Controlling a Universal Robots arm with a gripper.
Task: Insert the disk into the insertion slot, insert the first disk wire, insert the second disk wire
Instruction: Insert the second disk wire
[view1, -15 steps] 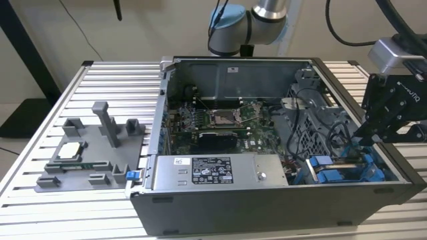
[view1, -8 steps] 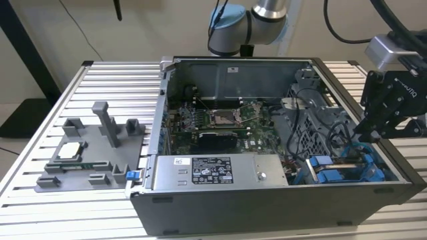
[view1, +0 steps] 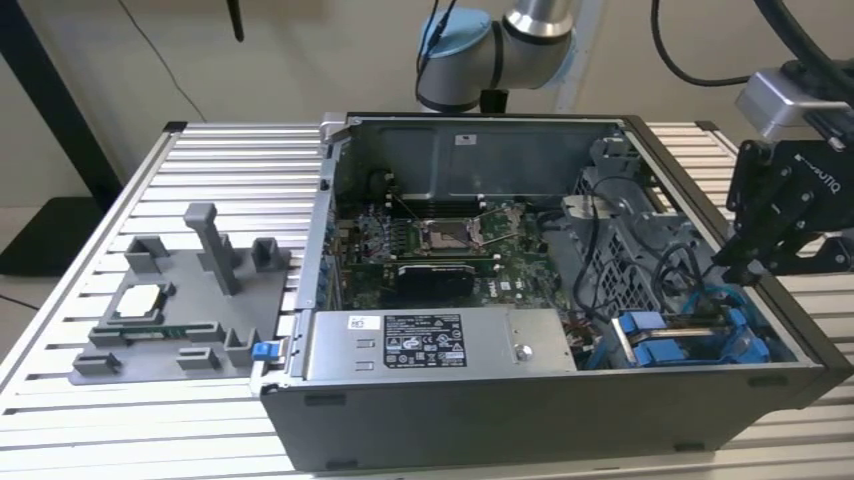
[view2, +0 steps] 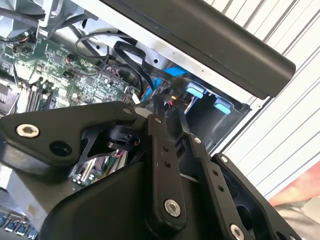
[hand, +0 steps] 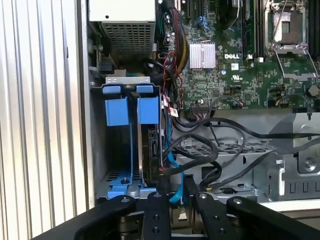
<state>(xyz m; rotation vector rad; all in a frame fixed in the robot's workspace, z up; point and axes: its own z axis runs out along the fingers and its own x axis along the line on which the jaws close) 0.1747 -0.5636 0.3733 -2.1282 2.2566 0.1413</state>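
Note:
The disk (hand: 149, 147) stands edge-on in the insertion slot (hand: 119, 111), a grey bay with bright blue rails at the case's front corner on the exterior view's right (view1: 681, 345). My black gripper (view1: 738, 268) hangs just above that bay, by the case's side wall. In both wrist views its fingers (hand: 156, 200) stand close together over the disk's end. A thin blue wire (hand: 172, 175) runs up between them, and a black wire (hand: 200, 155) with a red end loops beside it. The fingertips meet at a connector (view2: 170, 97).
The open computer case (view1: 534, 420) sits on a slatted metal table (view1: 80, 420). Inside are the motherboard (view1: 441, 240) and a labelled grey power-supply box (view1: 427, 342). A grey fixture (view1: 187, 300) with small parts stands at the exterior view's left.

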